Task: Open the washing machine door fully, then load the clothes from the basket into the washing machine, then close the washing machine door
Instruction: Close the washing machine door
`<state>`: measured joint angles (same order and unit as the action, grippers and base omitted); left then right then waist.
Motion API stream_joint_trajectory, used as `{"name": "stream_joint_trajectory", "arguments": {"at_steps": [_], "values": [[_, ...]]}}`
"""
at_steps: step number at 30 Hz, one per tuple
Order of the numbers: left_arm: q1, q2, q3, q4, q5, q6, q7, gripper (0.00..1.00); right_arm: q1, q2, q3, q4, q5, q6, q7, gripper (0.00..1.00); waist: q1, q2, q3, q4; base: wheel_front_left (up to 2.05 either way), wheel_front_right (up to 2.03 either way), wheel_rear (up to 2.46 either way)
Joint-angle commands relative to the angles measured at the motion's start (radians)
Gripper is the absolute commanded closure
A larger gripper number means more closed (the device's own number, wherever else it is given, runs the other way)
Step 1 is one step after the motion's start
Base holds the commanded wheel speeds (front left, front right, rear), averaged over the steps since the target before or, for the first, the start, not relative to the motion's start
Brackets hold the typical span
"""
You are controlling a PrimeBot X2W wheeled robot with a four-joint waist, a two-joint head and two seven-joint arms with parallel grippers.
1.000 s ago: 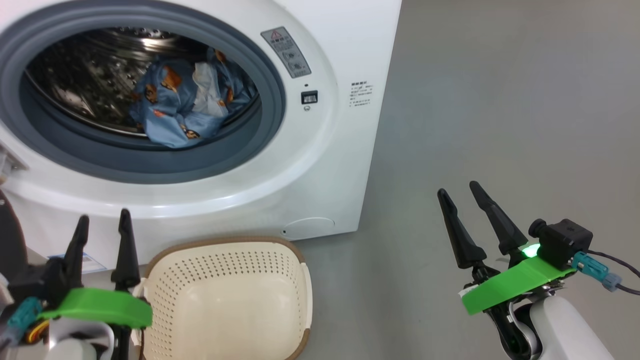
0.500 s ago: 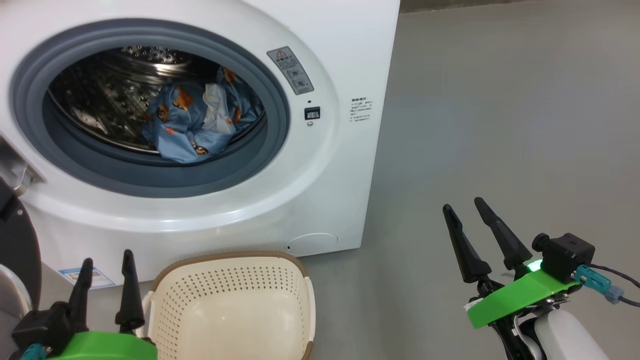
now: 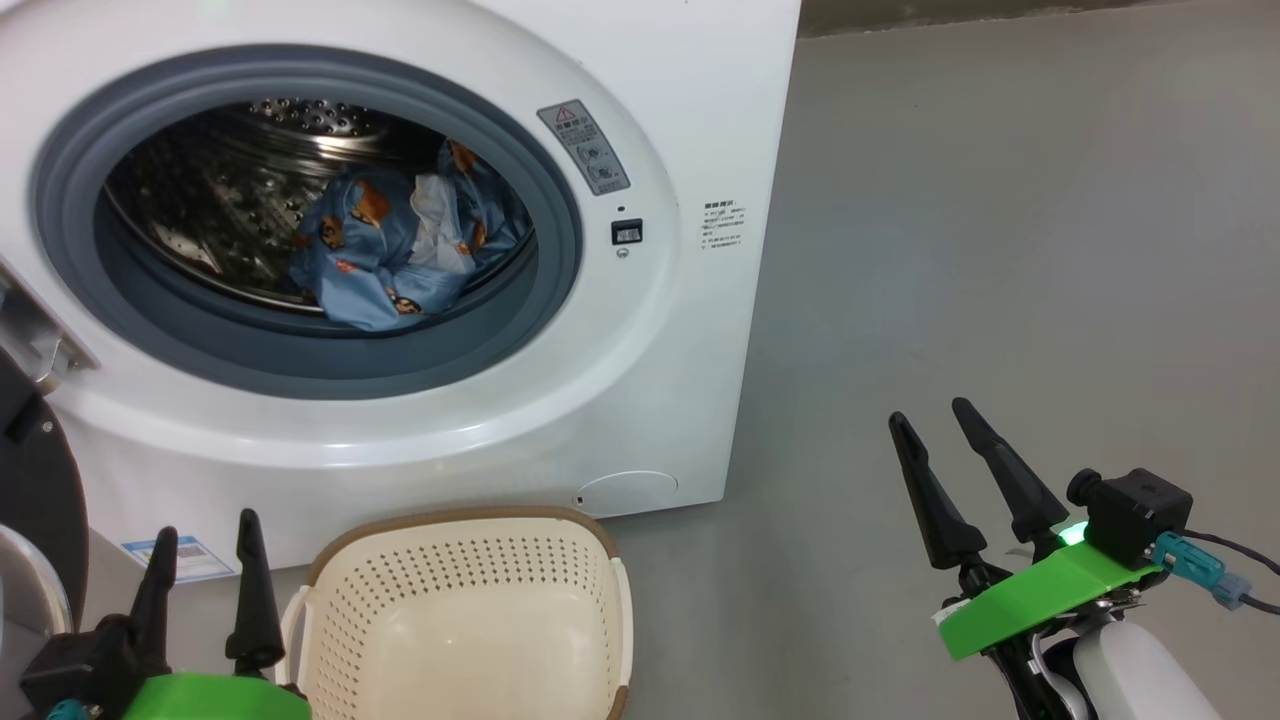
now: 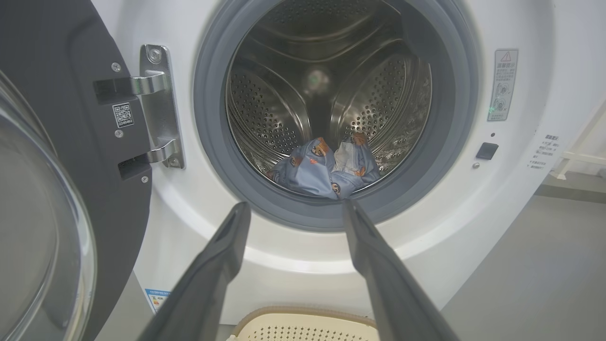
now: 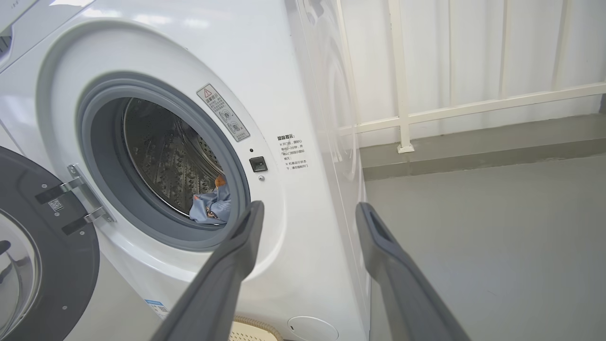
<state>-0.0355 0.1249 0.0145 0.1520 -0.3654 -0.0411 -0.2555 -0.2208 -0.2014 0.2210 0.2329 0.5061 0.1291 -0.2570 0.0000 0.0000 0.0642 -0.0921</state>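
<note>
the washing machine point(image 3: 650, 340) stands on a grey floor point(image 3: 1000, 250) with its round opening uncovered. the door point(image 4: 71, 142) is swung out to the left of the opening on a metal hinge point(image 4: 158, 106), its black inner rim and bulging glass facing the left wrist view, so it stands just to the left of the left arm. the clothes point(image 3: 395, 250), light blue with orange-brown bears and a pale piece among them, lie bunched at the bottom front of the steel drum, behind the grey rubber ring point(image 3: 555, 300). the basket point(image 3: 460, 620) sits on the floor right against the foot of the machine, below the opening, its cream perforated bottom plainly in view. the left pincer point(image 3: 206, 525) hangs just left of the basket with its fingers spread wide and holding nothing, pointing up at the opening. the right pincer point(image 3: 930, 412) is well off to the right over bare floor, also spread wide with nothing between its fingers. a warning sticker point(image 3: 584, 147) and a small dark latch socket point(image 3: 626, 232) sit right of the ring, and a white railing point(image 5: 402, 94) runs along the wall beyond the machine.
</note>
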Motion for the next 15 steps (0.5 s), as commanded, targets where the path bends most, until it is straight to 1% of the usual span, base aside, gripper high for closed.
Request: {"name": "stream_joint_trajectory", "arguments": {"at_steps": [1, 15], "values": [[-0.011, 0.014, 0.034, -0.025, 0.013, -0.006, -0.006, 0.0, 0.01, -0.01, 0.024, -0.021, 0.012, 0.002, -0.005, 0.0, 0.0, 0.0, 0.001, 0.001, 0.0, 0.0, 0.0], [-0.012, -0.004, 0.055, -0.03, 0.027, -0.026, -0.006, 0.0, 0.007, -0.015, 0.032, -0.016, 0.016, 0.002, -0.005, 0.0, 0.0, 0.0, 0.002, 0.002, 0.0, 0.0, 0.0]]}}
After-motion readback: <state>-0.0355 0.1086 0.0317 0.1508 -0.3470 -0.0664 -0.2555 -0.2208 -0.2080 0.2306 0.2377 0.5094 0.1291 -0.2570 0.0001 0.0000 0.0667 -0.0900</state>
